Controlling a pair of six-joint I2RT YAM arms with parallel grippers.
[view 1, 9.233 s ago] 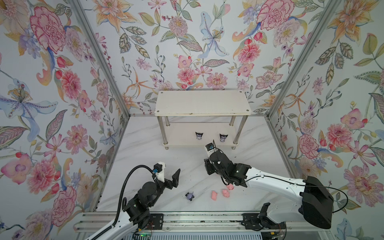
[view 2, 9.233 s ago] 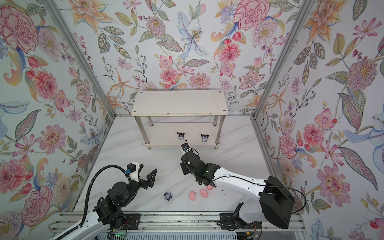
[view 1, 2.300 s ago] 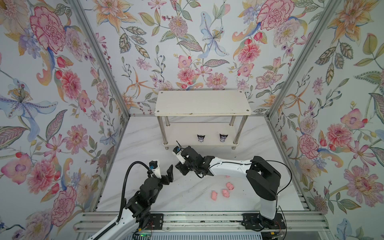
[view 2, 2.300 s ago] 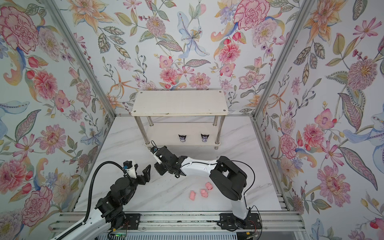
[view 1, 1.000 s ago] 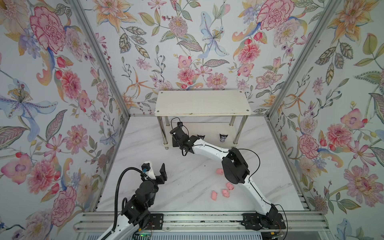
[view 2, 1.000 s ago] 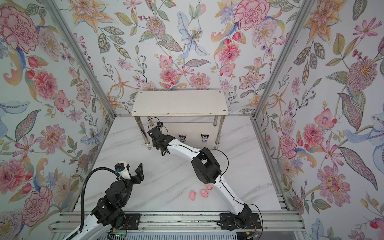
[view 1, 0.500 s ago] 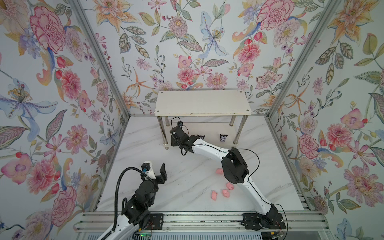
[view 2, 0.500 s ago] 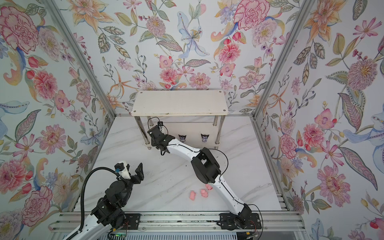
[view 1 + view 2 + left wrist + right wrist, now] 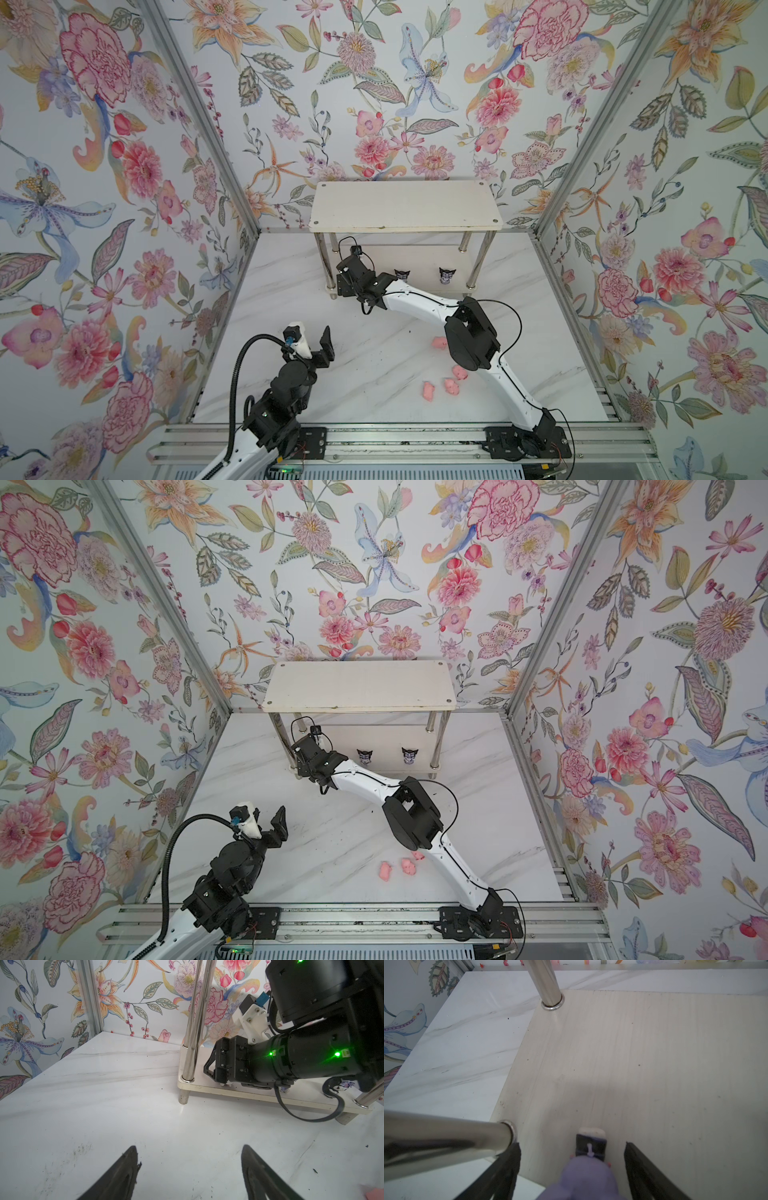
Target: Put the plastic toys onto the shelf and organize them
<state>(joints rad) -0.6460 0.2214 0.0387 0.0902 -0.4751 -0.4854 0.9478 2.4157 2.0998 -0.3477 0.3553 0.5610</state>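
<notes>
Setting a purple-and-white figurine on the shelf (image 9: 405, 205). The right arm reaches across the middle to the end of the lower board (image 9: 654, 1064) that lies on the left in both top views. Its right fingers (image 9: 504, 1167) are spread wide, with the purple figurine (image 9: 588, 1176) between them on the board. A clear gap shows on each side, so nothing is pinched; whether the figurine stands upright cannot be told from the wrist view. One finger lies just beside the foot of a chrome leg (image 9: 446, 1138). Two further figurines (image 9: 402, 274) stand along the same board toward its other end, well apart from each other. The top board (image 9: 357, 685) is bare. Four pink pigs (image 9: 428, 390) are visible in a top view, loosely grouped on the counter (image 9: 270, 291) near the right arm's lower link and not yet shelved. The left fingers (image 9: 122, 1172) are likewise spread and empty, above bare counter and facing the shelf. The step in hand appears to be the release that closes this placement. With three figurines on the lower board, the task looks under halfway done. The next move calls for drawing the right fingers straight back out, keeping them spread so that neither brushes the figurine or catches the leg. A pig then needs to be approached from above, with the fingers narrowed to suit so small a toy.
</notes>
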